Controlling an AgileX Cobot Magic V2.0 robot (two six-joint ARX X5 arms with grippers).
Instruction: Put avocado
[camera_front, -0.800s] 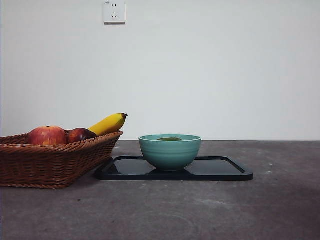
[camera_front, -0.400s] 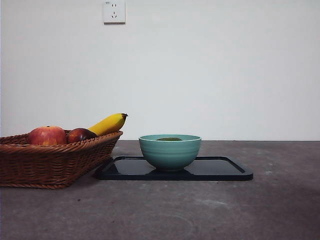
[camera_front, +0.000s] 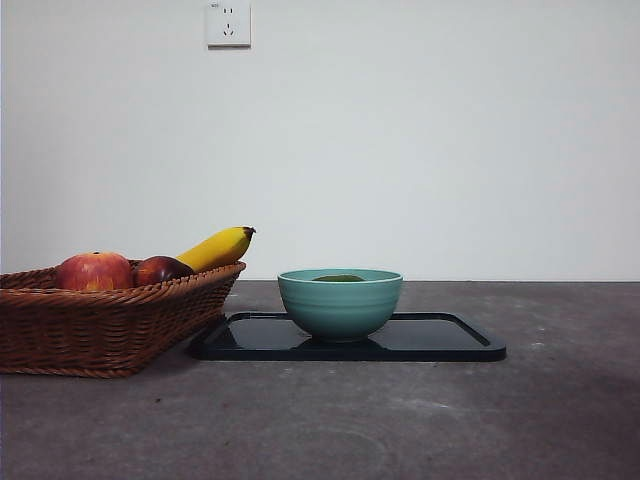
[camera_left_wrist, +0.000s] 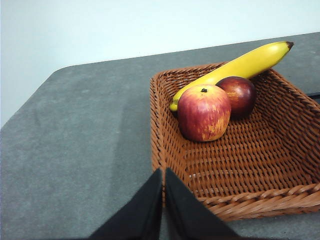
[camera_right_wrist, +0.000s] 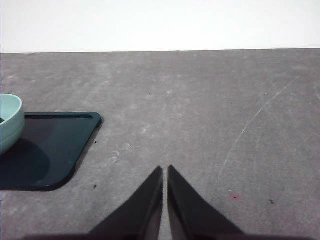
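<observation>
The avocado shows only as a dark green sliver above the rim of the teal bowl, lying inside it. That bowl stands on a black tray in the front view, and its edge shows in the right wrist view. My left gripper is shut with nothing in it, raised just outside the near rim of the wicker basket. My right gripper is shut and holds nothing, above bare table to the side of the tray. Neither arm appears in the front view.
The wicker basket stands left of the tray and holds a red apple, a darker red fruit and a yellow banana. A wall with a socket closes off the far side of the grey table.
</observation>
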